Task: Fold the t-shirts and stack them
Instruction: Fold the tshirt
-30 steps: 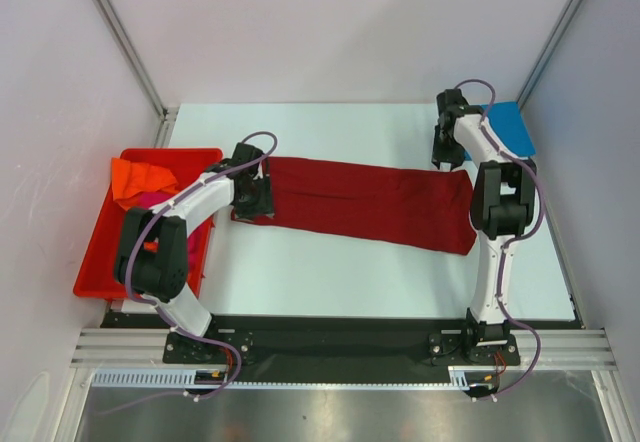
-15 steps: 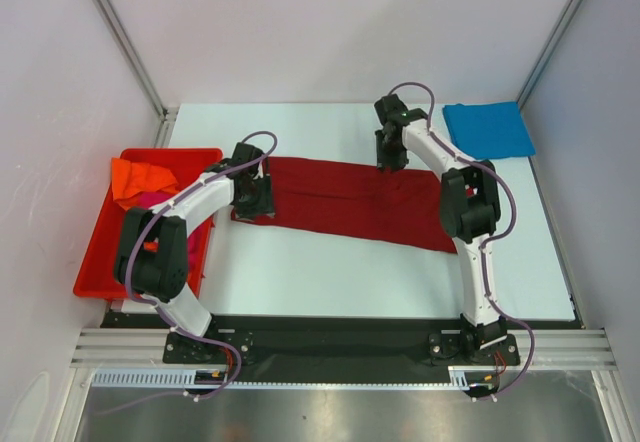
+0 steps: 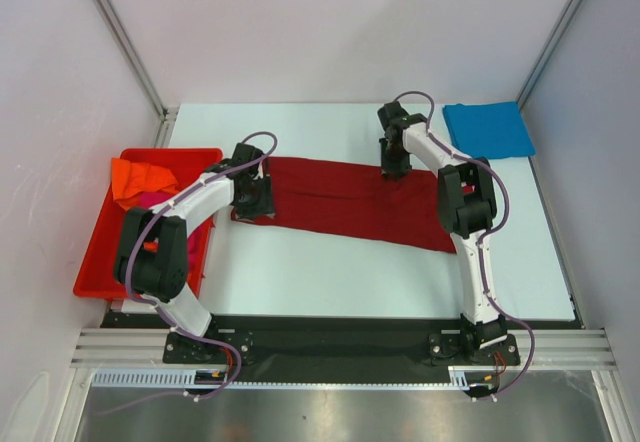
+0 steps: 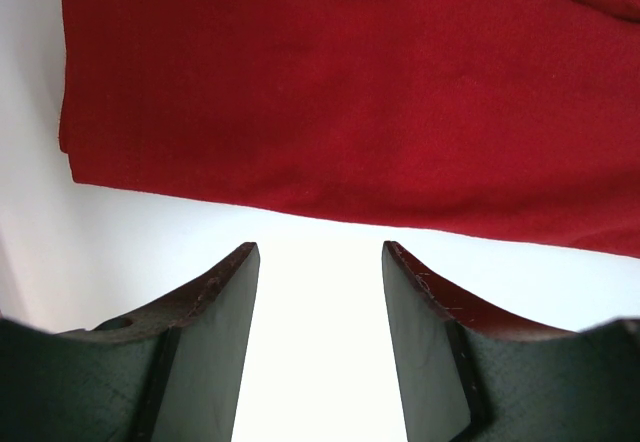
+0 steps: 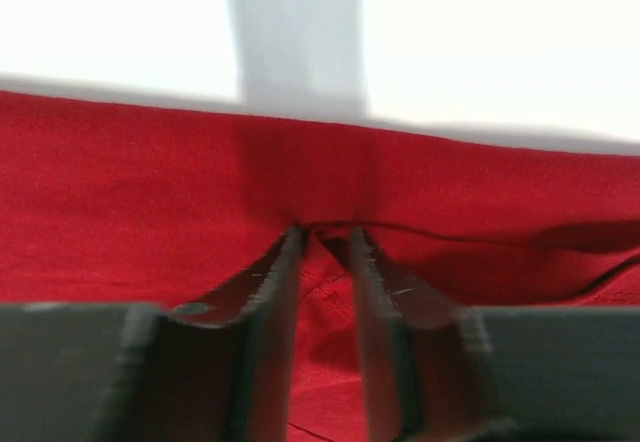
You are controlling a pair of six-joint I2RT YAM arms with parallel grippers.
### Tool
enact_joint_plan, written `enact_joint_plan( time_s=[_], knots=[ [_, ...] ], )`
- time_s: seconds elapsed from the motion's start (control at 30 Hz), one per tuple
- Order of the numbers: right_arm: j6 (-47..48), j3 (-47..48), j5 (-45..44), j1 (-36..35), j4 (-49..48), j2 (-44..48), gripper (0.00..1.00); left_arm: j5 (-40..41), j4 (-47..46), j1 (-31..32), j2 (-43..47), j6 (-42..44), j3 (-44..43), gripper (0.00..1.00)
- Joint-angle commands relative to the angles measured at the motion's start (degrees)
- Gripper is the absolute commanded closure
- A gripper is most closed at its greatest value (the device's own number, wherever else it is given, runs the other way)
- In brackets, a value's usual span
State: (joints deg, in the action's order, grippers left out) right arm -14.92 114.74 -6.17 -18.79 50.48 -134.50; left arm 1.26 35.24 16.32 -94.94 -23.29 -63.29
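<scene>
Right hand [image 3: 392, 168] is pinching the dark red t-shirt [image 3: 330, 198].

Dark red tee [image 3: 340, 202] stretched long, flat; blue tee [image 3: 488, 129] folded

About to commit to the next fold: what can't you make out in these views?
Top view: the right arm covers the right end of the dark red t-shirt.
Right wrist view: blurred; the right gripper pinches that shirt, but the layer count is unreadable.
Top view: the magenta t-shirt in the red bin is mostly hidden under the orange t-shirt and left arm.
Left wrist view: the shirt runs off the top and right edges.
</scene>
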Motion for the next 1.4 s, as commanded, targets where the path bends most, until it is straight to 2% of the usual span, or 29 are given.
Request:
enact_joint_plan(
  time_s=[0.0,0.07,0.2,0.23,0.83,0.97,1.03,1.07,1.23,1.3,1.37],
  knots=[
    [0.33,0.05,0.02,-0.46,0.15,0.46,0.73,-0.29,-0.35,-0.58,2.04,0.79,0.01,0.42],
    [0.15,-0.91,-0.07,-0.90,-0.90,1.42,0.78,-0.20,-0.35,-0.58,2.04,0.79,-0.17,0.42],
    [-0.11,-0.31,-0.24,-1.34,-1.88,2.31,0.97,-0.38,-0.35,-0.50,1.95,0.70,-0.35,0.42],
    [-0.20,0.04,-0.15,-1.34,-1.96,2.40,0.99,-0.55,-0.35,-0.50,1.95,0.70,-0.26,0.42],
    [0.85,5.14,-1.48,-1.52,-1.62,1.35,1.00,0.50,-0.53,-0.58,3.44,-0.18,1.15,0.42],
    [0.85,6.99,-0.07,-1.60,-1.08,-0.24,0.96,0.76,-0.44,-0.58,3.97,-0.27,1.50,0.42],
    [1.03,7.08,1.07,-1.69,-1.70,-0.50,0.81,0.76,-0.44,-0.50,4.32,-0.35,1.67,0.42],
    [1.29,7.17,1.16,-1.61,-1.70,-0.50,0.77,0.68,-0.27,-0.58,4.41,-0.44,1.94,0.42],
    [2.17,12.59,1.61,-1.34,2.24,-2.44,0.68,1.38,0.26,-0.32,5.98,0.26,1.59,0.42],
    [1.39,13.67,0.38,-0.99,3.92,-1.39,0.56,1.47,0.44,-0.06,6.60,2.00,0.36,0.42],
    [0.51,13.58,-0.42,-0.38,5.59,2.30,0.50,1.38,0.09,0.47,7.74,3.24,-1.21,0.41]
  ],
)
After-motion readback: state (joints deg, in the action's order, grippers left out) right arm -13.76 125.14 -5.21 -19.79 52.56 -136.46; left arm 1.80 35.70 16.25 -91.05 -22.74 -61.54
